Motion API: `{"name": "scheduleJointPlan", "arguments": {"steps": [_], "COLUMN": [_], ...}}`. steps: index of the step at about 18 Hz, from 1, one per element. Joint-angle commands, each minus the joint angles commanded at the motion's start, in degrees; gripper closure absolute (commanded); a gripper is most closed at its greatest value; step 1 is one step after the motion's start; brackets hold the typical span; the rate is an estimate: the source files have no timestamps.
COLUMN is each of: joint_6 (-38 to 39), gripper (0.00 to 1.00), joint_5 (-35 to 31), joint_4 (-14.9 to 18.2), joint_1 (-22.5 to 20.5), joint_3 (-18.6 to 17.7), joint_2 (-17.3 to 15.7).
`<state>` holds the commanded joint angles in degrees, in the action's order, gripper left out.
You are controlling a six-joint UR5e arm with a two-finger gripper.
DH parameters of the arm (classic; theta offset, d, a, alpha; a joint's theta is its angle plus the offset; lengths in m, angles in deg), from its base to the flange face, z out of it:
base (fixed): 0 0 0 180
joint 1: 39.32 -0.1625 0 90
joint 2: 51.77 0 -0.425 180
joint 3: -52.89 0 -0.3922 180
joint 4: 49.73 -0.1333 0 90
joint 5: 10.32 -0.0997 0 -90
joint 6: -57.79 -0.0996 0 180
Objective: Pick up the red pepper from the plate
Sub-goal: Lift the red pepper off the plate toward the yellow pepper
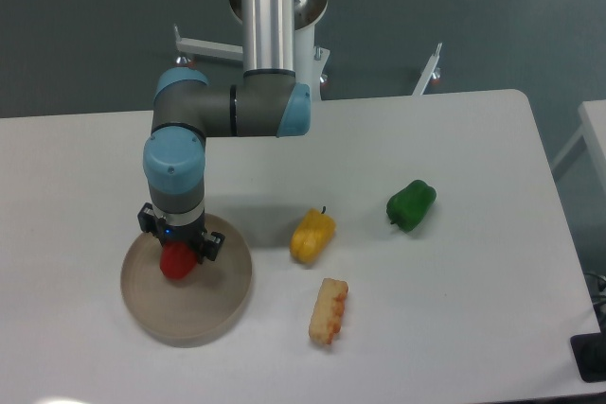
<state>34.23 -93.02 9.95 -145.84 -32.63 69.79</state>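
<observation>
The red pepper sits on the plate directly under the gripper, whose fingers I cannot see well enough to tell if they grip it, while the yellow pepper lies nearby.

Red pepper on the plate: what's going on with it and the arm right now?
The UR5e arm reaches straight down over the plate, its gripper set on the red pepper. The pepper sits at the plate's upper left part; whether the jaws have closed or the pepper has lifted cannot be told. The yellow pepper, green pepper and a corn-like piece lie apart on the table.
</observation>
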Motion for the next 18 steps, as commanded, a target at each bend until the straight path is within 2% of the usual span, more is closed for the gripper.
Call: {"name": "scheduleJointPlan", "arguments": {"steps": [6, 11, 14, 18], "joint_6": [-6.3, -17.6, -25.1, -31.3], "gripper": [0.45, 0.45, 0.45, 0.45], "joint_5": [-0.3, -1.0, -2.1, -2.1], "joint_4": [3.1, 9.6, 9.8, 9.8], "joint_1": [-2.1, -8.2, -13.1, -17.3], "joint_3": [1.9, 4.2, 4.4, 4.5], "joint_2": [-3.6, -6.2, -7.6, -8.4]}}
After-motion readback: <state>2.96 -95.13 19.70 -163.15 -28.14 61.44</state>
